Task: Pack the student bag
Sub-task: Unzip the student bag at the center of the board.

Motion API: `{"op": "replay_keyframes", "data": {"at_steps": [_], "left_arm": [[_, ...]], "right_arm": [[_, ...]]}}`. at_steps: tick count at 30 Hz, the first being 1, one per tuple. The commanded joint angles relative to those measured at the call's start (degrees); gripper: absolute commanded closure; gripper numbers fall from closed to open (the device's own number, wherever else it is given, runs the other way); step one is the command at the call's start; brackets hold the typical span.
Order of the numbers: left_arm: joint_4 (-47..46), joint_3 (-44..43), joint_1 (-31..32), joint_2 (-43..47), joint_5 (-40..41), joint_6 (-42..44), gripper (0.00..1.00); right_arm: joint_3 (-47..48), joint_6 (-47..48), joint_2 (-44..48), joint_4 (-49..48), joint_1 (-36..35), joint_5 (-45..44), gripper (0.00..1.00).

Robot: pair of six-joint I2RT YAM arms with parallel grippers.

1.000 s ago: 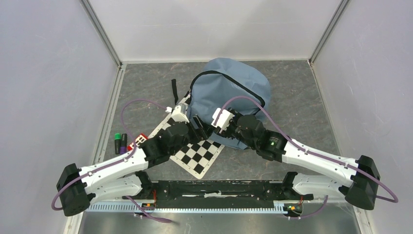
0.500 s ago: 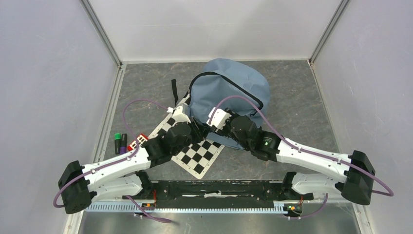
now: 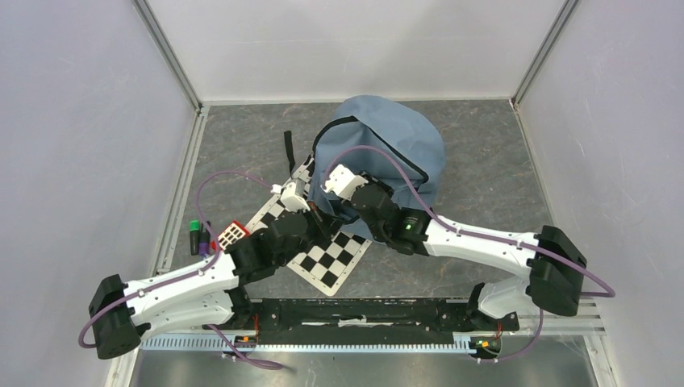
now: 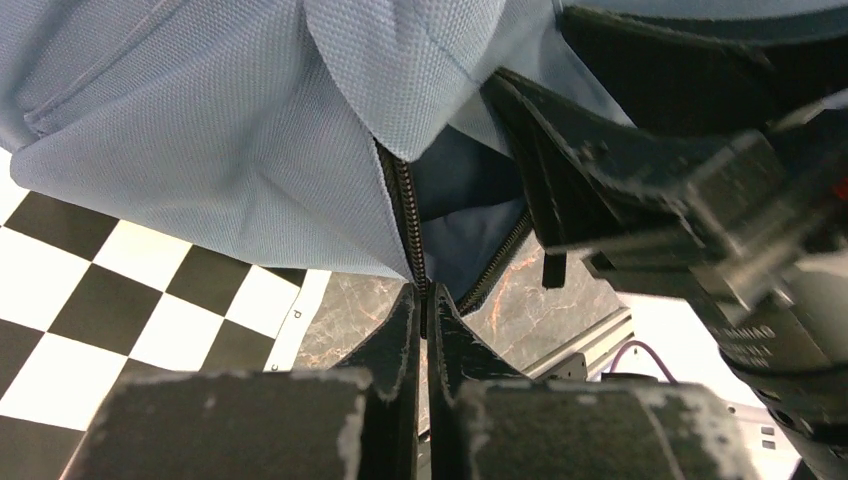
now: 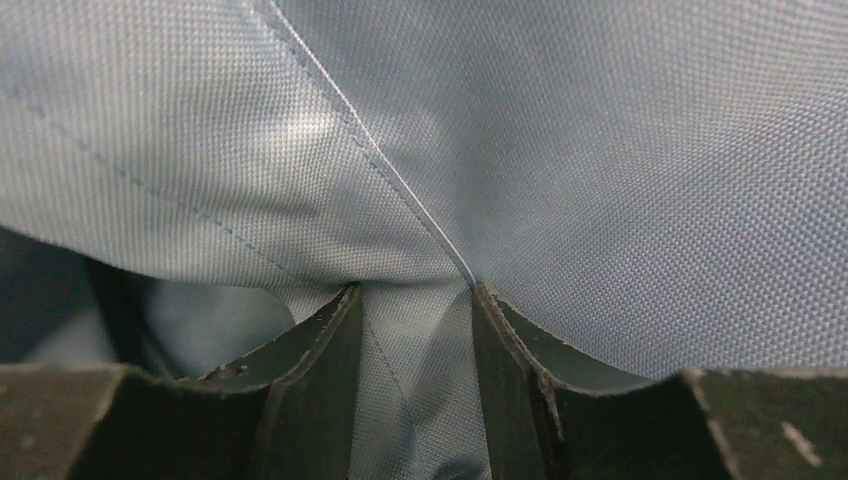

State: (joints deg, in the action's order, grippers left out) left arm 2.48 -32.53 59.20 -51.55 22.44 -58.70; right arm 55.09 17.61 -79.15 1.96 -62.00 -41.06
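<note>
- Holding the zip end firmly while the other tool draws the cloth up and away is, I judge, how to spread the mouth well. Pull slowly, or the thin tape may slip out.
- Top view: the left gripper [image 3: 319, 216] and right gripper [image 3: 342, 203] meet at the near-left edge of the student bag [image 3: 387, 137]. The bag lies just ahead of both, partly on a checkered mat [image 3: 331, 260].
- Left wrist: the jaws are all but closed, nipping the end of the zip [image 4: 405, 215] at their tips. Beyond them its two rows part.
- Right wrist: the fingers [image 5: 320, 330] stand slightly apart, not yet clamped on a bunched fold of bag fabric.
</note>
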Motion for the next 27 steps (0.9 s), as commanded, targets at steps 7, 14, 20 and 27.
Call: {"op": "replay_keyframes", "data": {"at_steps": [7, 14, 20, 27], "left_arm": [[5.34, 1.62, 2.49, 5.08, 2.04, -2.38, 0.98], [5.46, 2.18, 2.57, 6.37, 4.45, -1.89, 0.98], [7.94, 0.02, 2.15, 3.92, 4.96, 0.25, 0.98], [9.95, -1.15, 1.62, 4.48, 5.95, 1.65, 0.98]], "right_arm": [[5.76, -2.03, -5.22, -1.46, 3.01, -4.8, 0.53], [6.44, -2.83, -2.71, 1.4, 3.73, 0.95, 0.52], [7.94, -5.95, 3.89, 8.69, 3.66, 15.55, 0.4], [7.67, -7.74, 15.58, 13.11, 3.29, 35.66, 0.23]]}}
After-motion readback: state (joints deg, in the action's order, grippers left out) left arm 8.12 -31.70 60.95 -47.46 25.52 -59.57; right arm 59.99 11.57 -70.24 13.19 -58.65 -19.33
